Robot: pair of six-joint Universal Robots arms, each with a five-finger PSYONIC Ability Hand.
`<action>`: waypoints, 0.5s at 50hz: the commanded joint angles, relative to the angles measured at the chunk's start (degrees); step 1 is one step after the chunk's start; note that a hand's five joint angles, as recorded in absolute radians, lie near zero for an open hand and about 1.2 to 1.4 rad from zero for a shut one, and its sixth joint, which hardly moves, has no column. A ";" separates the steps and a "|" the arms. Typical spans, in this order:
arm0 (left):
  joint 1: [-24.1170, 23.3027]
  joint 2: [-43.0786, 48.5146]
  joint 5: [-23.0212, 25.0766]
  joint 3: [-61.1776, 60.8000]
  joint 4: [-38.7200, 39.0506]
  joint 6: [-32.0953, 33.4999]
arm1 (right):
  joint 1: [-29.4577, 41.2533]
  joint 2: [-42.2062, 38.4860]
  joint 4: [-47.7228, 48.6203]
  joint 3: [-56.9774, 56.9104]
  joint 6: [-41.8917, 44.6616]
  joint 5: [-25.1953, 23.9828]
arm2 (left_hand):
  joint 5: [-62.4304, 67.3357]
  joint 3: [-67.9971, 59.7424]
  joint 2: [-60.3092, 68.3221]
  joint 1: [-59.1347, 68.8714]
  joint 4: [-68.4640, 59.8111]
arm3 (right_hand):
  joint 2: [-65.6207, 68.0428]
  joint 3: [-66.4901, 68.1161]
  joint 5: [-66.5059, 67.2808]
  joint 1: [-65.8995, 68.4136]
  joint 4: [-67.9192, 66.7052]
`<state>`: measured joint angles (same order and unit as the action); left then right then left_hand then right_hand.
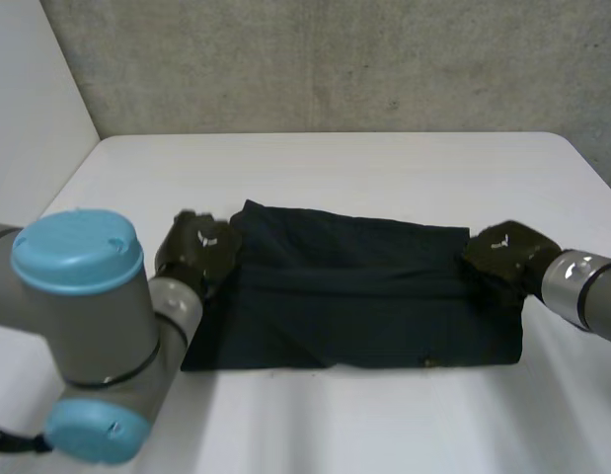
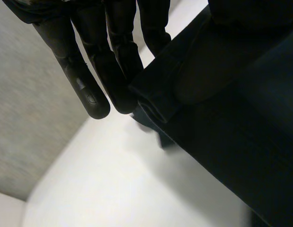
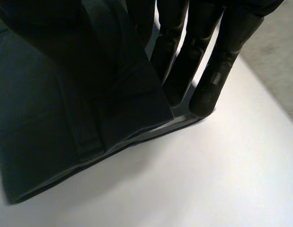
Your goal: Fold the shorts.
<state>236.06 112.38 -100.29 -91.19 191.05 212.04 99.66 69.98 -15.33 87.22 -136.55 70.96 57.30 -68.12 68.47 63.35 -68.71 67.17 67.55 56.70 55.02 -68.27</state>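
Dark creased shorts (image 1: 354, 296) lie oblong, left hand (image 1: 198, 255) and right hand (image 1: 504, 249) pinching ends.

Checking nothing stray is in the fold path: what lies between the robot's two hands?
Only the dark shorts, stretched from the left hand to the right hand on the white table, as the head view shows.

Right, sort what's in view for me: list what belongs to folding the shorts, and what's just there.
Part of the job:
- shorts, dark, spread across the table
- left hand, pinching one end of them
- right hand, pinching the opposite end

Just there:
- table, white, only the work surface
- wall, grey, behind the table
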 commanded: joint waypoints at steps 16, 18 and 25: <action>4.93 35.62 6.69 42.31 15.32 4.53 | 5.29 -31.47 25.96 -32.02 -3.98 10.43 | 12.70 -11.88 11.53 16.65 -11.29 | 12.83 12.45 13.30 24.98 -11.73; 4.93 37.99 7.65 44.42 15.49 4.09 | 5.29 -35.24 27.63 -35.35 -4.16 11.83 | 12.70 -11.88 11.53 16.65 -11.29 | 10.23 9.84 10.70 22.38 -9.12; 3.35 40.12 13.02 42.86 18.13 3.30 | 6.51 -35.98 28.08 -36.96 -5.91 13.68 | -57.30 58.12 -58.47 -53.35 58.71 | -57.17 -57.55 -56.70 -45.02 58.27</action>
<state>240.92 150.67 -91.25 -46.92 207.04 215.93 105.02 35.83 11.82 52.73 -140.74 82.35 43.32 -53.50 53.44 51.22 -53.45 36.44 38.29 29.51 28.41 -38.83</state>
